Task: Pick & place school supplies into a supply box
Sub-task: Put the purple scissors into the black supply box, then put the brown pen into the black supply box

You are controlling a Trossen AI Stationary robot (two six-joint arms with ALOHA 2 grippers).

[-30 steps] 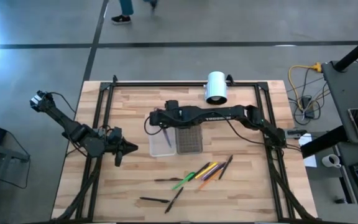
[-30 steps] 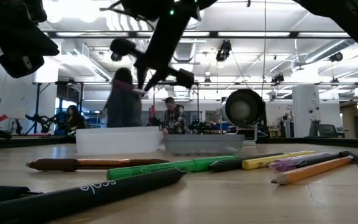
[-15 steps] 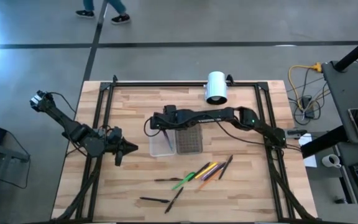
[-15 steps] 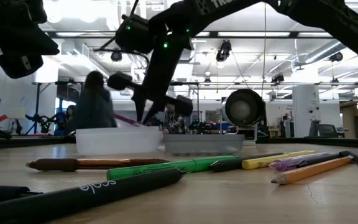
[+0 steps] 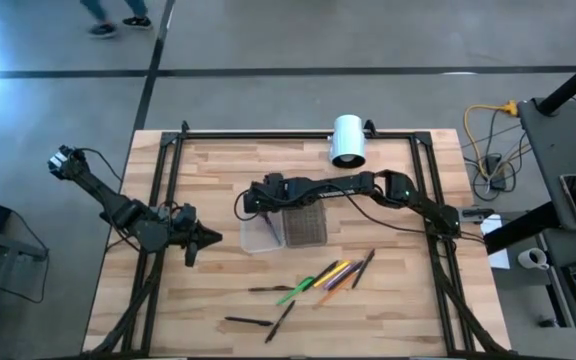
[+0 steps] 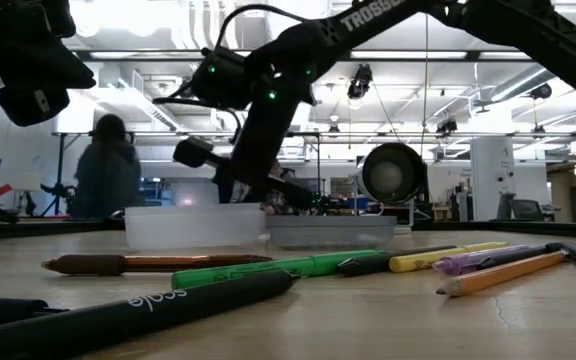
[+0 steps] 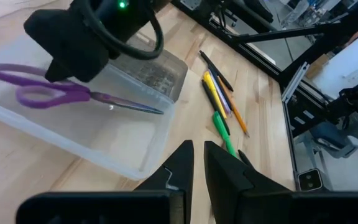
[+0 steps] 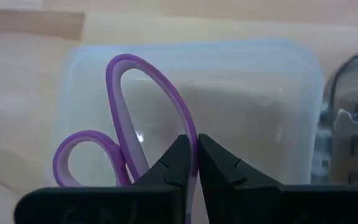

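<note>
Right gripper (image 8: 192, 163) pinching the handle loop of the purple-handled scissors (image 7: 61, 92) low inside the clear open supply box (image 5: 260, 233), left gripper (image 7: 196, 163) fingers nearly together holding nothing at the table's left edge, pens and pencils (image 5: 330, 275) scattered on the wooden table (image 5: 388, 310) near the box

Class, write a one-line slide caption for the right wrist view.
Right pincer pinching the purple-handled scissors inside the clear supply box.
</note>
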